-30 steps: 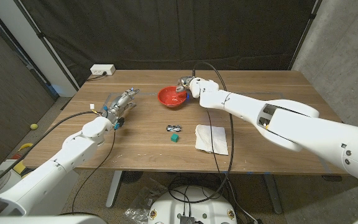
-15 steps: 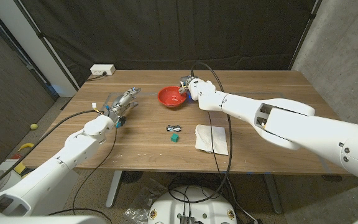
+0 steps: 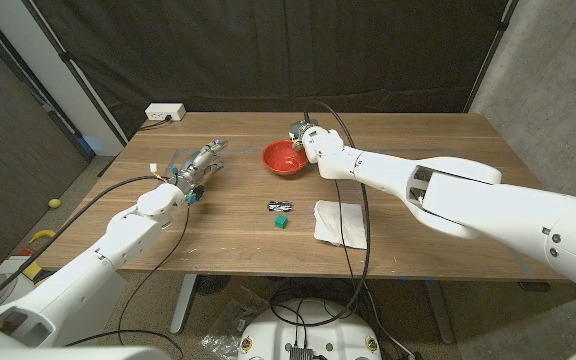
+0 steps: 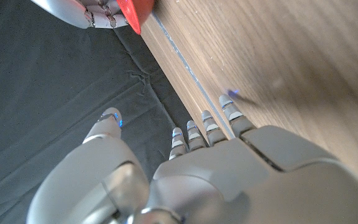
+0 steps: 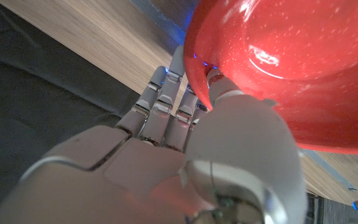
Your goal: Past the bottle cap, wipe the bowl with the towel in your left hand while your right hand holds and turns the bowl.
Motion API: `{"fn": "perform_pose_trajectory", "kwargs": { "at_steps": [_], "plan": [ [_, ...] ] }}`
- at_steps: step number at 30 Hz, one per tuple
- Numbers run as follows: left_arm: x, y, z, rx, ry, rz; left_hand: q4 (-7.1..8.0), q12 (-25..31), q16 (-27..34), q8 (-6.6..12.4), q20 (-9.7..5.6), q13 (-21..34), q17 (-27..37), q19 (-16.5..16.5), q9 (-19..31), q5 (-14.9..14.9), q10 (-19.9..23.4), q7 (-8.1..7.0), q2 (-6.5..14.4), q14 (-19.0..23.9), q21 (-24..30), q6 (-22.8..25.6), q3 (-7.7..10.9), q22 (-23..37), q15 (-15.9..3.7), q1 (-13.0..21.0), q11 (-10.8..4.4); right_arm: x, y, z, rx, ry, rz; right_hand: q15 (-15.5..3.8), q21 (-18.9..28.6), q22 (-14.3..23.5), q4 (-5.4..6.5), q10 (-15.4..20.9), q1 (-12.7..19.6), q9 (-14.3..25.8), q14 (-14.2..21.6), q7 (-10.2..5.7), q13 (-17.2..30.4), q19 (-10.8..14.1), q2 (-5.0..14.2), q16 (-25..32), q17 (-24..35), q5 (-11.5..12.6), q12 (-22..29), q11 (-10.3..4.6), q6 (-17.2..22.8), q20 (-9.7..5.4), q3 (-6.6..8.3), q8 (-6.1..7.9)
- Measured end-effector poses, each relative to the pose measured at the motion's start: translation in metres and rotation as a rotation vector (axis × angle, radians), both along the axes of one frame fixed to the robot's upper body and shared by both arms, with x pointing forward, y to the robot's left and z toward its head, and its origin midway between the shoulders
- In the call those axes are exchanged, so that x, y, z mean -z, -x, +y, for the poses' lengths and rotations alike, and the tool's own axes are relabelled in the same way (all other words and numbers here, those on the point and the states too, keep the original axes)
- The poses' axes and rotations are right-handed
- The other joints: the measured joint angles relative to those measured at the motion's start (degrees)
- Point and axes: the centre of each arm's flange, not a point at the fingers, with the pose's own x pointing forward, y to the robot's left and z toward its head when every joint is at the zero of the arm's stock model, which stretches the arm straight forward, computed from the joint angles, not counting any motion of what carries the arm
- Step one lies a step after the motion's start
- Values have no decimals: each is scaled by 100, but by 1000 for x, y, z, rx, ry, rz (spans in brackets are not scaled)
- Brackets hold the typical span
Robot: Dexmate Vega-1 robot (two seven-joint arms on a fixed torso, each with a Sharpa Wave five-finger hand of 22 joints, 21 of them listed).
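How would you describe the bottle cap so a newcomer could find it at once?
Start at the wooden table and find the white towel near its front edge. Just left of it lies the small black-and-white bottle cap, beside a green block, the only green thing.

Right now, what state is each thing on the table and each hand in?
bowl: upright, rim pinched by the right hand.
towel: crumpled on the table, untouched.
bottle cap: lying free near a small green block.
left hand: empty, fingers extended.

Right hand (image 3: 303, 137) clamped, arm outstretched — left hand (image 3: 199, 164) empty, fingers extended.
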Motion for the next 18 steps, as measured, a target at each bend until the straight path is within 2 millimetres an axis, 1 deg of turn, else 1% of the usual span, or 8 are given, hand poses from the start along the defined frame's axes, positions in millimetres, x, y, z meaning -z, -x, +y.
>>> {"fn": "perform_pose_trajectory", "kwargs": {
  "at_steps": [3,4,8,10,12,13,14,18],
  "plan": [
    [0,-1,-1,2,1,1,0,0,0,0,0,0,0,0,0,0,0,0,-1,0,0,0,0,0,0,-1,0,0,0,-1,5,9,0,-26,277,99,73,260,-11,49,53,9,303,0,-11,418,522,12,336,14,402,0,-278,0],
    [0,-1,-1,3,1,1,0,0,0,0,0,0,0,0,0,0,0,0,-1,0,0,0,0,0,0,-2,0,-1,0,-1,5,10,0,-31,363,128,87,339,-41,61,89,7,406,0,-41,530,668,23,469,47,568,0,-359,10],
    [-1,-2,-2,6,1,1,1,0,0,-13,0,0,0,0,0,0,0,0,-2,0,0,0,-1,0,0,-2,0,0,-1,-3,14,23,7,-96,741,219,135,645,-56,141,346,-22,816,0,-56,873,1002,67,1015,278,1380,0,-594,199],
    [-1,-2,-2,7,0,1,16,0,0,-37,0,0,0,0,0,0,0,0,-2,0,0,0,-16,0,0,-3,0,0,-1,-4,18,27,9,-138,939,263,136,855,-77,206,495,21,957,0,-77,1003,1100,66,1268,342,1735,0,-658,336],
    [-1,-2,-3,8,0,1,16,0,0,-36,0,0,0,0,0,0,0,0,-2,0,0,0,-16,0,0,-3,0,0,-1,-4,17,29,9,-177,1100,298,153,951,-81,270,602,191,1137,-1,-71,1109,1177,66,1471,438,1905,0,-705,463],
    [-2,-2,-3,9,-1,1,16,0,0,-36,0,0,0,0,0,0,0,0,-2,0,0,0,-16,0,0,-3,0,0,-1,-5,18,30,12,-202,1168,315,152,1008,-93,296,634,238,1214,-1,-60,1149,1213,66,1489,455,1951,0,-736,507],
    [-2,-2,-3,11,-1,1,16,0,0,-36,0,0,0,0,0,0,-2,0,-2,0,0,0,-16,0,0,-3,2,0,0,-6,21,31,14,-215,1222,326,136,1049,-102,318,664,297,1273,1,-50,1160,1219,66,1489,455,2010,2,-752,536],
    [-3,-3,-5,15,-4,0,16,0,0,-36,-32,0,0,-32,0,0,-11,0,-10,0,0,0,-16,0,0,-11,11,0,0,-10,27,31,16,-218,1352,354,160,1089,-139,370,683,338,1400,41,-10,1163,1212,46,1657,456,2052,41,-775,583]
  ]
}}
